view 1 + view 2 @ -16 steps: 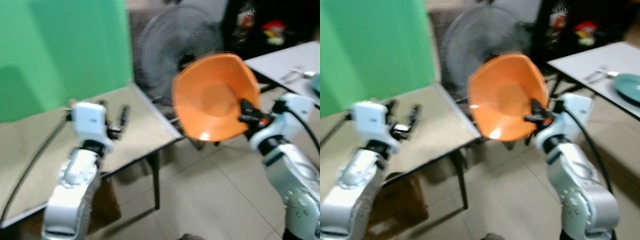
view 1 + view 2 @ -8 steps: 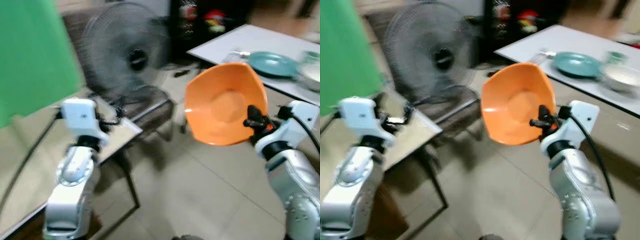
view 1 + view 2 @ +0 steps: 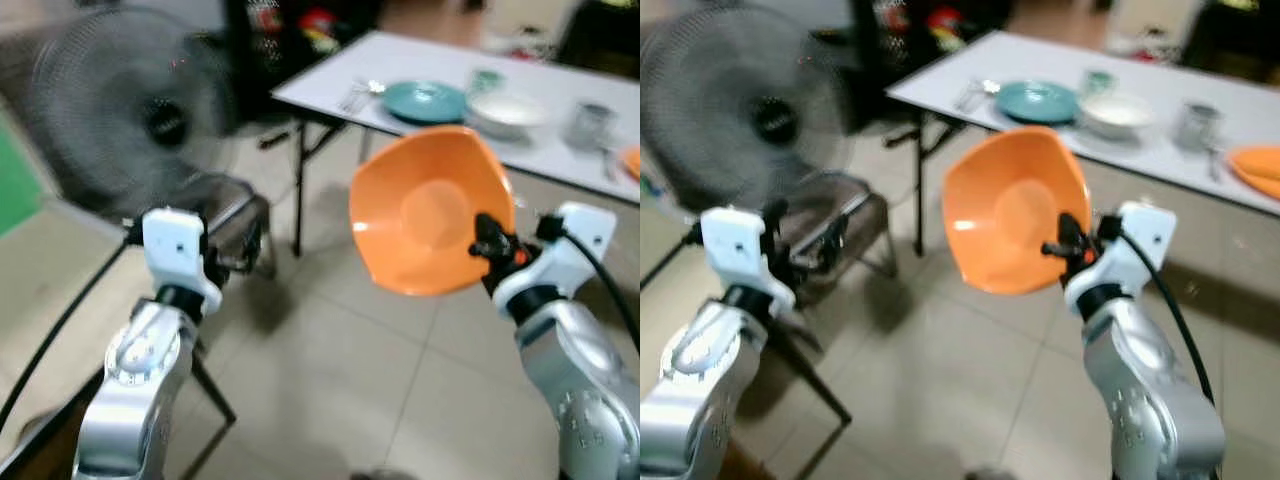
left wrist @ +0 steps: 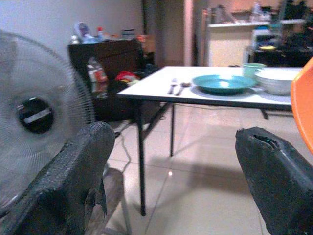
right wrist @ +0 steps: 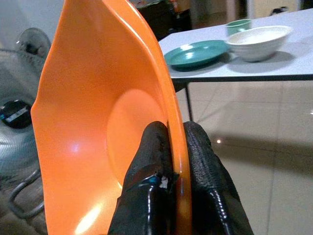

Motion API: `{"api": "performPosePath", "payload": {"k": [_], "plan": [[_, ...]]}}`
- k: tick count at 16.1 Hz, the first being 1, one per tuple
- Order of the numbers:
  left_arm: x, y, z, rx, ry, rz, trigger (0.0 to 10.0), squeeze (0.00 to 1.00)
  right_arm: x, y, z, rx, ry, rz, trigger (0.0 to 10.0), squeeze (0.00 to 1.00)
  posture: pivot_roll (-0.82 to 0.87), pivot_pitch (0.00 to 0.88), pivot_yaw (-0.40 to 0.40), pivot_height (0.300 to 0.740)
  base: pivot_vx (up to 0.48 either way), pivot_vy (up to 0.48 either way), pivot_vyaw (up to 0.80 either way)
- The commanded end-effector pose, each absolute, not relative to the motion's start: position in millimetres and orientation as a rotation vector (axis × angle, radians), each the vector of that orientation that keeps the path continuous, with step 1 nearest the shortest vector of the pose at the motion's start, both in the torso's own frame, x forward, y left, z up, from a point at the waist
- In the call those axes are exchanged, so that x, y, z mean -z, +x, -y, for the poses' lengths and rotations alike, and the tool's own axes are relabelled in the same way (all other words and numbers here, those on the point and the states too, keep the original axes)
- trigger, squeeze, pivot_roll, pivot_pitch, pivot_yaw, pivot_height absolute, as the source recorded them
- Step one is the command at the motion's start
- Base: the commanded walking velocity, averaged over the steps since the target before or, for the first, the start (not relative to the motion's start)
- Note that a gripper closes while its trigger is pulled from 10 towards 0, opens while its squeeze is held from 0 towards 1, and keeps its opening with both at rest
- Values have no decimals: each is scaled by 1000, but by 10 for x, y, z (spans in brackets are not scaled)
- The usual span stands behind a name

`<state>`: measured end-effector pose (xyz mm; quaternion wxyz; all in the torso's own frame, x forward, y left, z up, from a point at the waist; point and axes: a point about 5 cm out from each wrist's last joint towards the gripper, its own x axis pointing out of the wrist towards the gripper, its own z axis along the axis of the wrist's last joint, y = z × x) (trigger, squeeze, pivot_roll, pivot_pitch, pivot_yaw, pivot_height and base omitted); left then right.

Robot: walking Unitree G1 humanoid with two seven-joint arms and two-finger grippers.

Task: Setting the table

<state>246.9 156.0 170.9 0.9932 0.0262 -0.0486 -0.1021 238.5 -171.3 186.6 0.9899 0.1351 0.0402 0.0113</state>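
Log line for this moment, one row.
right gripper: shut on orange bowl, held on edge | left gripper: open, holding nothing | white table ahead: teal plate, white bowl

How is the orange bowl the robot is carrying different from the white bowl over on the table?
The orange bowl is held up on edge, its rim pinched by the right gripper; the white bowl sits upright on the white table. The orange bowl has an angular, many-sided rim, while the white bowl looks round. The orange bowl is in the air over the tiled floor; the white bowl rests beside a teal plate. Both are open dishes and look empty.
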Motion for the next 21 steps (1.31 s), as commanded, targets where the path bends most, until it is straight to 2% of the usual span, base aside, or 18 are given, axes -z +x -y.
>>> {"api": "performPosePath", "payload": {"k": [1, 15, 21], "plan": [[-1725, 2472, -1551, 213, 62, 108, 10000, 0, -1900, 2386, 1743, -5, 262, -51, 10000, 0, -67, 0, 25, 740, 247, 0, -800], [-1655, 2489, -1509, 268, 69, 63, 10000, 0, -1918, 2448, 1859, 56, 249, -35, 10000, 0, -81, 0, 20, 740, 385, 0, -800], [-1653, 2506, -1480, 269, 61, 66, 10000, 0, -2011, 2536, 1936, 43, 224, 6, 10000, 0, -84, 0, 18, 740, 446, 0, -68]]}}
